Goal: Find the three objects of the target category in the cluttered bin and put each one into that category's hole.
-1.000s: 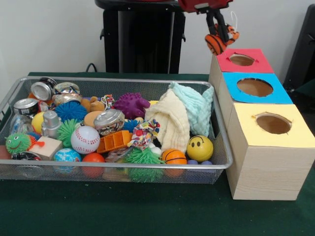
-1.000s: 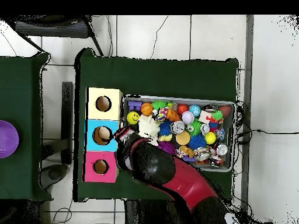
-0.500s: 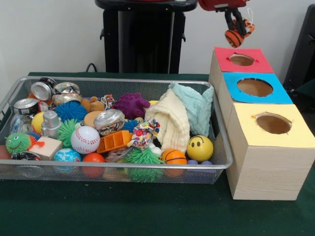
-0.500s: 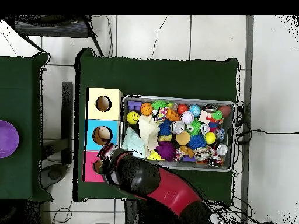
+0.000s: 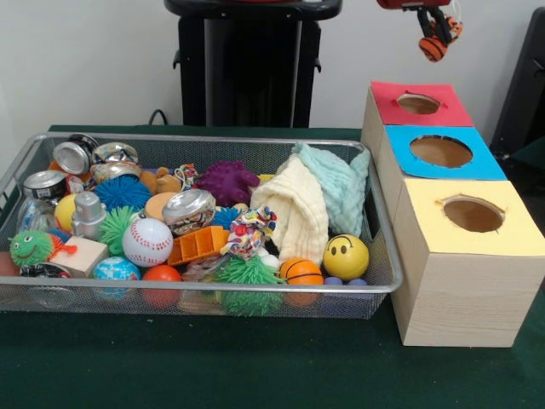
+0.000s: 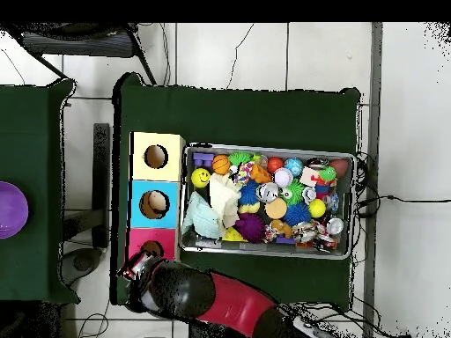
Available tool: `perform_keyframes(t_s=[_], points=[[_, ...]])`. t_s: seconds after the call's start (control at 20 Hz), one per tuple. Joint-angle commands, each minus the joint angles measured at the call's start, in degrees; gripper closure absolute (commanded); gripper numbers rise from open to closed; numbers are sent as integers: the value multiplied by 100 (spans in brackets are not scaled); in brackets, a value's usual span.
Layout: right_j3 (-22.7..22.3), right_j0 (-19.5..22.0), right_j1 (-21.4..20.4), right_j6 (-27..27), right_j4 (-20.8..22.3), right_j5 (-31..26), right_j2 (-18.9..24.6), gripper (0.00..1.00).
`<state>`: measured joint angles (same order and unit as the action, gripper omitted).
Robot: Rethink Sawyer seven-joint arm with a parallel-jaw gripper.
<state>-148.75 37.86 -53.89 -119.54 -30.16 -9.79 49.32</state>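
Observation:
My gripper [image 5: 436,27] is at the top right of the front view, shut on the orange plush animal with black stripes [image 5: 433,48]. The plush hangs high above the red-bordered hole [image 5: 418,103], slightly right of it. In the overhead view the gripper [image 6: 135,264] sits just past the red box [image 6: 139,239], on the robot's side. The wire mesh bin [image 5: 213,289] holds the clutter. A tan-brown plush [image 5: 162,181] lies at its far side. I cannot pick out the yellow duck.
Blue-bordered [image 5: 441,151] and yellow-bordered [image 5: 473,214] holes top the boxes beside the red one. The bin holds cream [image 5: 294,209] and mint [image 5: 336,183] cloths, cans, a baseball [image 5: 147,242], a smiley ball [image 5: 346,256] and spiky pom balls. The black pedestal [image 5: 251,68] stands behind.
The gripper has carried the striped plush from the bin's edge across to the red box and slightly beyond it, moving about level toward the top right of the front view.

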Motion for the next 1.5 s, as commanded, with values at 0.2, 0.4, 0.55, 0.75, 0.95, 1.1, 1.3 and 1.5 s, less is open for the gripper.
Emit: perform_keyframes(t_s=[0.2,0.4,0.55,0.75,0.95,1.1,1.3,1.5], points=[[226,-47,1351,-1552,522,1562,-102,100],[353,-112,1281,-1594,495,1534,-183,100],[388,-85,1117,-1607,440,1401,-156,100],[422,-14,709,-1554,307,963,-163,100],[520,-51,578,-1403,231,705,-332,100],[636,-86,621,-1262,241,630,-484,100],[899,-104,1028,-944,378,732,-764,100],[1070,-108,1284,-780,484,747,-904,100]])
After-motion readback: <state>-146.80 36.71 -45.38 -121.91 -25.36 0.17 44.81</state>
